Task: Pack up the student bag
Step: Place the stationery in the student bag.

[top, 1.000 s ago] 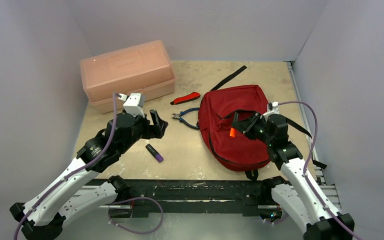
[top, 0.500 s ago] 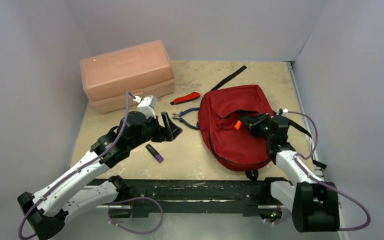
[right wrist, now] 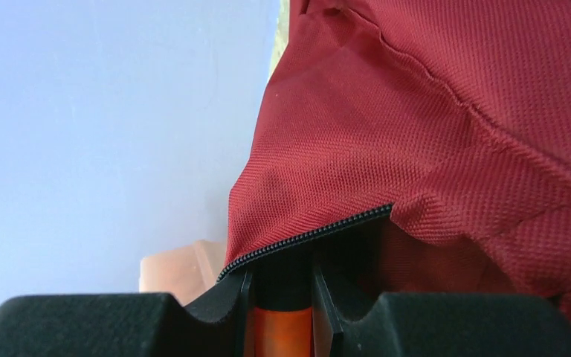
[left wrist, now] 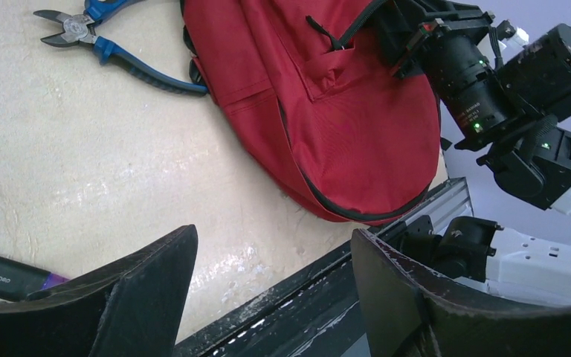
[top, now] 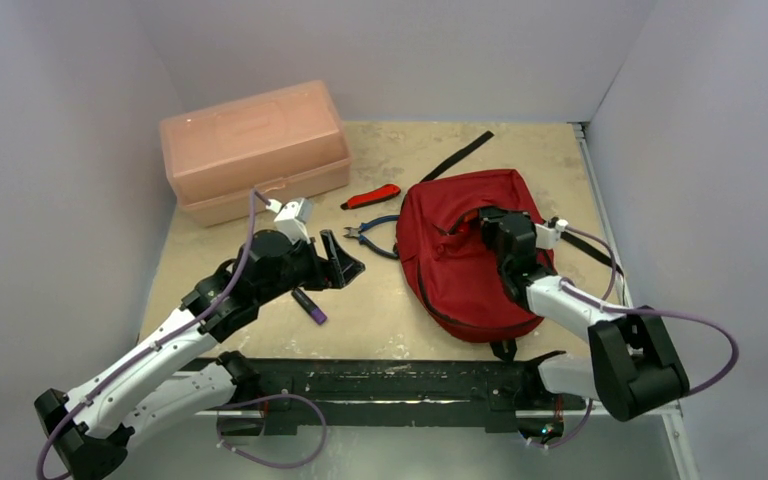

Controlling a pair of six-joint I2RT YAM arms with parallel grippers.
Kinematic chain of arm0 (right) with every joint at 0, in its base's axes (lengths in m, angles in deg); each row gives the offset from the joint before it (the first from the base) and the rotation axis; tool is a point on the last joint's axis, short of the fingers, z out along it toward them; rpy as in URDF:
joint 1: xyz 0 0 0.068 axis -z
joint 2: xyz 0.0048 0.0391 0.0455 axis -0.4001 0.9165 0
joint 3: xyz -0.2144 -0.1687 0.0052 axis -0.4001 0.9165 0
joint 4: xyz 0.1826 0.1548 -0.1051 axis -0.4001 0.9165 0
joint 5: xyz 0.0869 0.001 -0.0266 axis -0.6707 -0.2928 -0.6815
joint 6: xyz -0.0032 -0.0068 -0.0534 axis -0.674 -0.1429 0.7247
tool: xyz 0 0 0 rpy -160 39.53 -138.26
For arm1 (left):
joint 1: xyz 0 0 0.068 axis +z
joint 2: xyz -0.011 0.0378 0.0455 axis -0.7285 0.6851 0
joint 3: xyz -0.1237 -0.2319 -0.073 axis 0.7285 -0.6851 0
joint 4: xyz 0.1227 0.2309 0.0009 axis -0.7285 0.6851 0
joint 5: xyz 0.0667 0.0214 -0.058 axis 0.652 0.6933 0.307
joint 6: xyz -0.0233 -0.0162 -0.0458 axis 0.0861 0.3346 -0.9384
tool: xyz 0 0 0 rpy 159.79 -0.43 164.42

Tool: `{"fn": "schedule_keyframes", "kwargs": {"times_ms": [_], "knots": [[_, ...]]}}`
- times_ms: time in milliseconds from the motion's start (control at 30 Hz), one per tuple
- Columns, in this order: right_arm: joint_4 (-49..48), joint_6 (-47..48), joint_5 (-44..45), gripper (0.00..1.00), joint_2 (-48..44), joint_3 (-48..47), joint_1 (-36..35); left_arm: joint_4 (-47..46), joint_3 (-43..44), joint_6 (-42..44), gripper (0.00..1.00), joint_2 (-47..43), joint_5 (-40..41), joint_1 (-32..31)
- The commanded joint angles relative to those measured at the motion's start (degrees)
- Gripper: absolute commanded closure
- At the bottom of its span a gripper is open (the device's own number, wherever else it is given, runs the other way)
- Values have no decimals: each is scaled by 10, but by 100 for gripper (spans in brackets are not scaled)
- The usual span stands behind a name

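Note:
The dark red student bag (top: 465, 285) lies flat at the right of the table, with its top zipper open; it also shows in the upper part of the left wrist view (left wrist: 327, 111). My right gripper (top: 490, 222) pokes into that opening. In the right wrist view this gripper (right wrist: 284, 277) is shut on an orange marker with a black end (right wrist: 282, 320), whose tip sits under the zipper edge of the bag (right wrist: 453, 126). My left gripper (top: 345, 262) hangs open and holds nothing, left of the bag. A black and purple marker (top: 310, 306) lies just below it, and its end shows at the lower left of the left wrist view (left wrist: 7, 274).
Blue-handled pliers (top: 372, 235) lie against the bag's left edge, with a red-handled tool (top: 372, 196) behind them. A pale pink lidded box (top: 255, 145) stands at the back left. A black strap (top: 465, 153) trails behind the bag. The black rail (top: 390, 380) runs along the near edge.
The right gripper has swung down and back over the bag and pushed the orange marker into the opening. The left gripper has shifted right, towards the pliers.

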Motion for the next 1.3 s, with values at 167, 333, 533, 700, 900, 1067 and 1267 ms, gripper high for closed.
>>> {"fn": "schedule_keyframes", "kwargs": {"times_ms": [167, 333, 533, 700, 900, 1067, 1267], "knots": [[147, -23, 184, 87, 41, -96, -42, -18, -19, 4, 25, -42, -4, 1], [150, 31, 209, 90, 9, -48, -41, -19, -25, 7, 25, -50, -4, 2], [66, 120, 203, 91, 62, -49, -41, -22, -27, 0, 25, -44, -12, 2], [85, 161, 158, 75, 132, -125, -58, -8, -24, -1, 26, -63, -4, 2], [189, 146, 119, 40, 74, -108, -87, 2, -23, 5, 26, -77, 17, 2], [232, 221, 78, 25, -14, -72, -85, 2, -21, 5, 26, -65, 10, 2], [364, 341, 6, 14, -104, -86, -85, 8, -16, 6, 25, -59, 16, 2]]}}
